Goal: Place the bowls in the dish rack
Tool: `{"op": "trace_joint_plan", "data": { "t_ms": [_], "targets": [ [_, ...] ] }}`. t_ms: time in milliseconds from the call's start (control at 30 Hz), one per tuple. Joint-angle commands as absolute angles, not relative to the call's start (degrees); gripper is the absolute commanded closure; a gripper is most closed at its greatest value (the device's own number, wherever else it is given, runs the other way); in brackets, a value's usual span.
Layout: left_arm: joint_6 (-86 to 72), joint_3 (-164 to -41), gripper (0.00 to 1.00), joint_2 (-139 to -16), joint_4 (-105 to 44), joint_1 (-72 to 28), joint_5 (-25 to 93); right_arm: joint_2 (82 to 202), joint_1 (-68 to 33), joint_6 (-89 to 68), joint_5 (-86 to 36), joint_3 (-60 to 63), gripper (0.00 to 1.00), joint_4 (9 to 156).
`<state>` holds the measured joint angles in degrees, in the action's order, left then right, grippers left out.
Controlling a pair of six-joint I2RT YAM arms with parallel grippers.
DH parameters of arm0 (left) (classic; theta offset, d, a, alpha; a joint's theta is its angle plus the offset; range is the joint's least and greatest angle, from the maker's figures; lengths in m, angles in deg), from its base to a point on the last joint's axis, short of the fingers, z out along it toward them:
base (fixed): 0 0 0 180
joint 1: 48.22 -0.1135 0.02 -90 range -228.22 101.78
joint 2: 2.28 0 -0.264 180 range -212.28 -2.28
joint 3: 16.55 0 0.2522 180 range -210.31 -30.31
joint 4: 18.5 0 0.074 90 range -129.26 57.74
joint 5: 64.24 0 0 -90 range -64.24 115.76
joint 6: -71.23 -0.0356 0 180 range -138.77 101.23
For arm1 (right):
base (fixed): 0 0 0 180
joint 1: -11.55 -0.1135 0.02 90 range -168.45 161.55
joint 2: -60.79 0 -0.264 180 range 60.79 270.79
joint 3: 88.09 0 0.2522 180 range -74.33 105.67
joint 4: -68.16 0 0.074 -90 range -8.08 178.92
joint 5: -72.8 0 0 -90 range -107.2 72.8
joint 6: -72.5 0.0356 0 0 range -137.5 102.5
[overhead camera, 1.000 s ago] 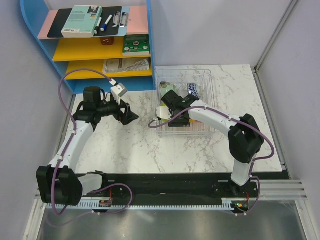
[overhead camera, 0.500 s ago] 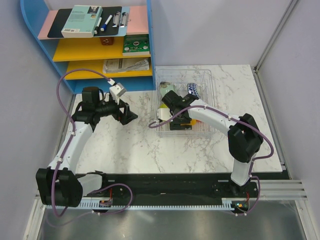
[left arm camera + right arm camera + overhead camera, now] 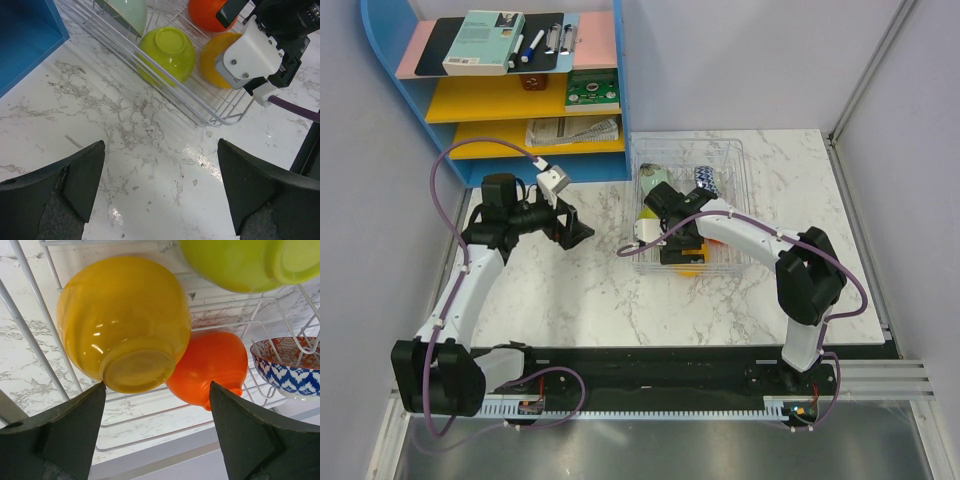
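Note:
The clear dish rack [image 3: 735, 146] stands at the back right of the table. In the right wrist view the orange bowl [image 3: 122, 322], the red bowl [image 3: 212, 367], the lime green bowl [image 3: 240, 262] and the patterned bowl [image 3: 287, 365] rest tilted in its wires. My right gripper [image 3: 672, 243] is open and empty, just above and behind the orange bowl [image 3: 690, 263]. The left wrist view shows the pale grey-green bowl [image 3: 127, 11] and the lime green bowl [image 3: 167, 47] in the rack [image 3: 200, 112]. My left gripper [image 3: 576, 228] is open and empty over bare marble left of the rack.
A blue-and-yellow shelf unit [image 3: 510, 90] with books and pens stands at the back left, close behind my left arm. Its blue side [image 3: 25, 35] shows in the left wrist view. Walls close in the table on the left, back and right.
The orange bowl now shows at the rack's near edge, free of my right gripper, which has shifted slightly. My left arm has barely moved.

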<state>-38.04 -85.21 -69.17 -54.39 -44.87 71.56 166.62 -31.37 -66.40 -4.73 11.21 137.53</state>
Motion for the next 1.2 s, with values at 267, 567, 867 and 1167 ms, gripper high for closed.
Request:
{"op": "trace_joint_plan", "data": {
  "t_ms": [267, 567, 867, 1167],
  "targets": [
    [-39.87, -84.54, 0.00, -67.58, -52.04, -45.23, 73.57, 158.71, -31.96, -59.08, 0.45, 19.09, 0.05, 135.10],
    [-40.30, -86.29, 0.00, -65.21, -53.70, -45.58, 73.04, 143.25, -27.92, -46.34, -2.69, 16.37, 0.03, 124.99],
    [-43.12, -92.62, 0.00, -61.61, -60.46, -47.69, 73.48, 126.73, -11.31, -40.70, -17.01, 12.70, 0.03, 125.77],
    [-44.26, -96.14, 0.00, -57.83, -65.84, -50.77, 75.50, 115.91, -10.25, -37.28, -22.74, 4.60, 0.03, 127.01]
  ]
}}
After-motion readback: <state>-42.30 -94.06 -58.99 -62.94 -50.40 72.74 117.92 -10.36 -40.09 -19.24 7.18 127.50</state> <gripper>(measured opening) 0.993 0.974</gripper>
